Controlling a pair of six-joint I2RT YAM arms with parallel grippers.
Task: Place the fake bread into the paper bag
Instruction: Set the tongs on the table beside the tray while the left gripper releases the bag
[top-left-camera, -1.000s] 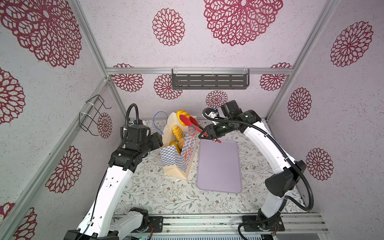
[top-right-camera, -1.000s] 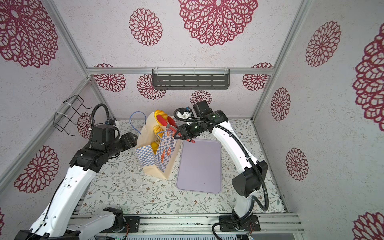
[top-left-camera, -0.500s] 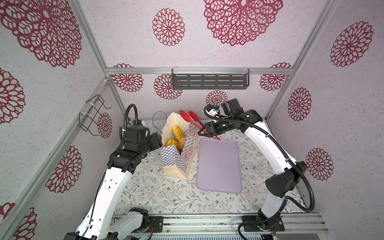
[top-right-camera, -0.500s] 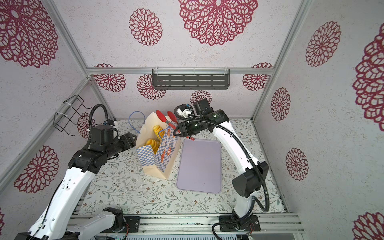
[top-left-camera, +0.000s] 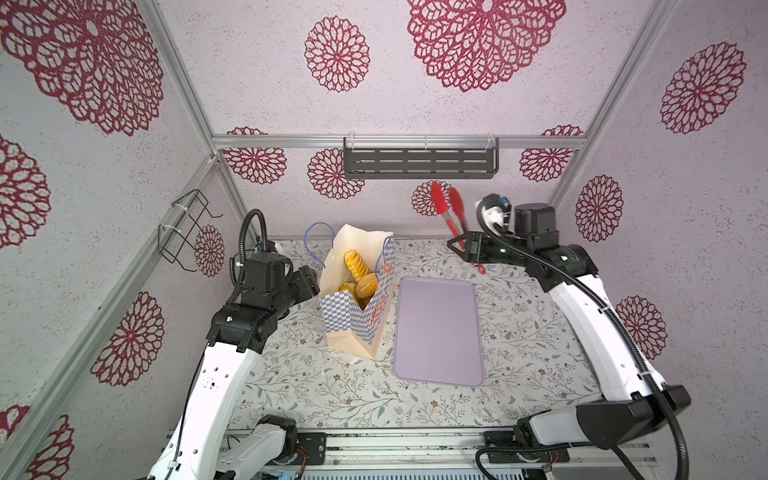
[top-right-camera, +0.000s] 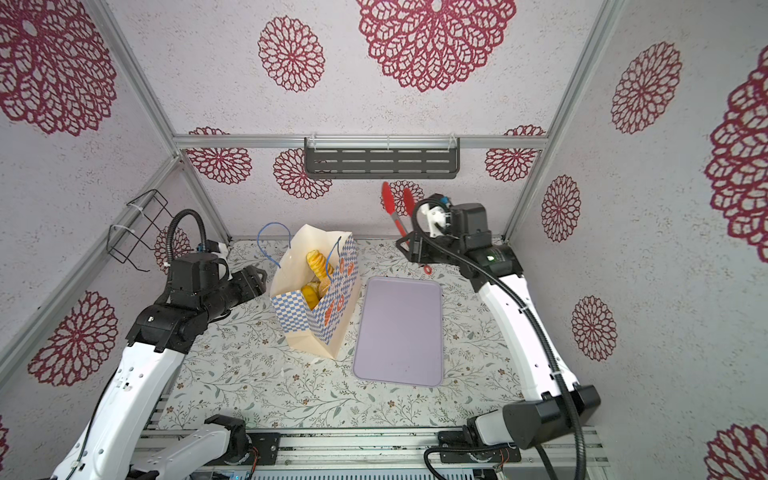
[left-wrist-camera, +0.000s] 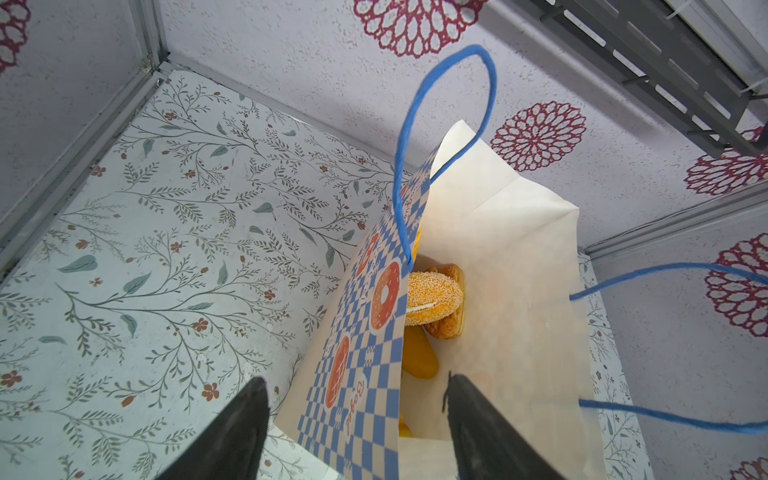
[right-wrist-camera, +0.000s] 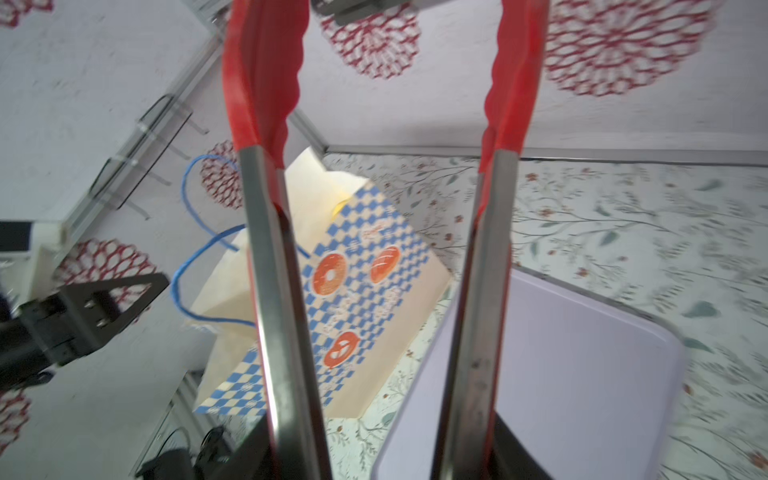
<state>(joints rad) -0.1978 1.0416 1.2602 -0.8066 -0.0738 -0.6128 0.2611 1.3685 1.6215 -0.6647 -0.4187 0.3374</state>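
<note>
Tongs (top-left-camera: 437, 199) lifted off paper bag (top-left-camera: 353, 328), right fingers (top-left-camera: 459, 243) gripping them, left fingers (left-wrist-camera: 245, 436) apart, three fake bread (top-left-camera: 355, 264) showing

Orange script "Bagel" on paper bag (left-wrist-camera: 358, 365), checked side; other print unreadable.

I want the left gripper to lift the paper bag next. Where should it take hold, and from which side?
Take the top of the blue cord handle on the paper bag's wall nearest the left gripper, coming from that side. It stands as an open loop above the rim; the thin paper wall would probably crumple under the fake bread.
</note>
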